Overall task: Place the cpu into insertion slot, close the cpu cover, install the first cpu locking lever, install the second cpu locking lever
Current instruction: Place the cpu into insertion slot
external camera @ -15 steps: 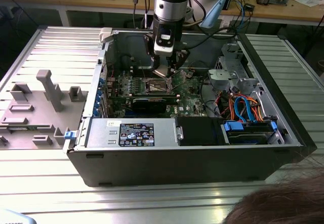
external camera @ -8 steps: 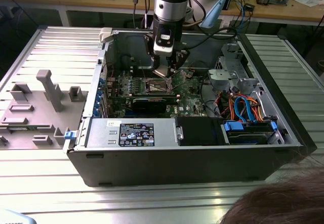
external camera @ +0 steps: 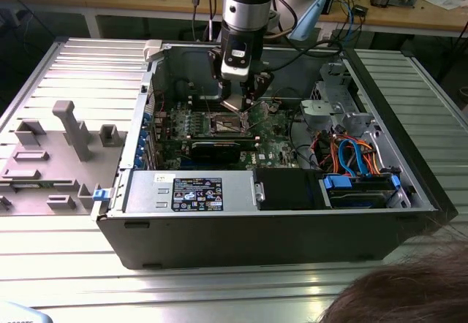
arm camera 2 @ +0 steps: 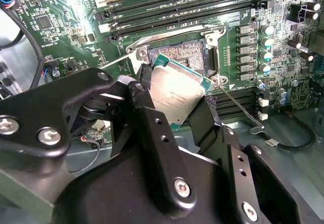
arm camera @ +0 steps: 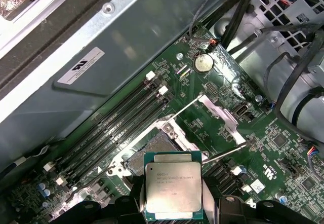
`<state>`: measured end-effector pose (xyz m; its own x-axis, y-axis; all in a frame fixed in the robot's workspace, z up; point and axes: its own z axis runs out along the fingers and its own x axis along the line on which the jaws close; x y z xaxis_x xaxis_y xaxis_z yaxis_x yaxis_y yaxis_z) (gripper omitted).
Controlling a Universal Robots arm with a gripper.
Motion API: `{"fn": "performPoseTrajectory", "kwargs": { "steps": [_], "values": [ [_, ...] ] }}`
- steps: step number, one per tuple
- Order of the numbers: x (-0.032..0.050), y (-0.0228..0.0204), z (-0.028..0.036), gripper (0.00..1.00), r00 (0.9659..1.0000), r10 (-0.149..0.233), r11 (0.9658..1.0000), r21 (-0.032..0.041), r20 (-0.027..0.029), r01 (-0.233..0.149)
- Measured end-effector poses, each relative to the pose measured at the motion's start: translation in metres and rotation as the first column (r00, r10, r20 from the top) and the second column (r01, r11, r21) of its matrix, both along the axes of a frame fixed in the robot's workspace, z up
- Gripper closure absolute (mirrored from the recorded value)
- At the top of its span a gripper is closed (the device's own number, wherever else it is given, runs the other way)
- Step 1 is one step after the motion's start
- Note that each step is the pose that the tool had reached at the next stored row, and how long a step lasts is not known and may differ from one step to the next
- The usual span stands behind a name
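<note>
cpu [arm camera: 173,186] in pincer [arm camera 2: 173,100], above open insertion slot [arm camera: 150,152]

Print on the cpu [arm camera: 173,191] and white sticker [arm camera: 81,65] is unreadable.

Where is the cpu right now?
In both wrist views the cpu is held by the gripper, close to the open insertion slot on the green motherboard, not yet seated in it.
</note>
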<state>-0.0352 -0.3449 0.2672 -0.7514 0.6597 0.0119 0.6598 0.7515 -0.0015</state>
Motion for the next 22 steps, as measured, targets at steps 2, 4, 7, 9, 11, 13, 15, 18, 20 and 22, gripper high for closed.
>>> {"fn": "performPoseTrajectory", "kwargs": {
  "steps": [2, 4, 7, 9, 11, 13, 15, 18, 20, 22],
  "values": [
    [0.0000, 0.0000, -0.0001, 0.46, 1.0000, -0.003, 1.0000, 0.0001, 0.0000, 0.003],
    [0.0000, 0.0000, -0.0002, 0.46, 1.0000, -0.007, 1.0000, 0.0000, 0.0000, 0.007],
    [0.0000, 0.0000, -0.0003, 0.46, 0.9999, -0.011, 0.9999, 0.0000, 0.0000, 0.011],
    [0.0000, 0.0000, -0.0003, 0.46, 0.9999, -0.013, 0.9999, 0.0000, 0.0000, 0.013],
    [0.0000, 0.0000, -0.0004, 0.46, 0.9999, -0.016, 0.9999, 0.0000, 0.0000, 0.016],
    [0.0000, 0.0000, -0.0004, 0.46, 0.9998, -0.019, 0.9998, 0.0000, 0.0000, 0.019],
    [0.0000, 0.0000, -0.0005, 0.46, 0.9998, -0.022, 0.9998, 0.0000, 0.0000, 0.022],
    [0.0000, 0.0000, -0.0006, 0.46, 0.9997, -0.026, 0.9997, 0.0000, 0.0000, 0.026],
    [0.0000, 0.0000, -0.0006, 0.46, 0.9996, -0.028, 0.9996, 0.0000, 0.0000, 0.028],
    [0.0000, 0.0000, -0.0007, 0.46, 0.9995, -0.031, 0.9995, 0.0000, 0.0000, 0.031]
  ]
}}
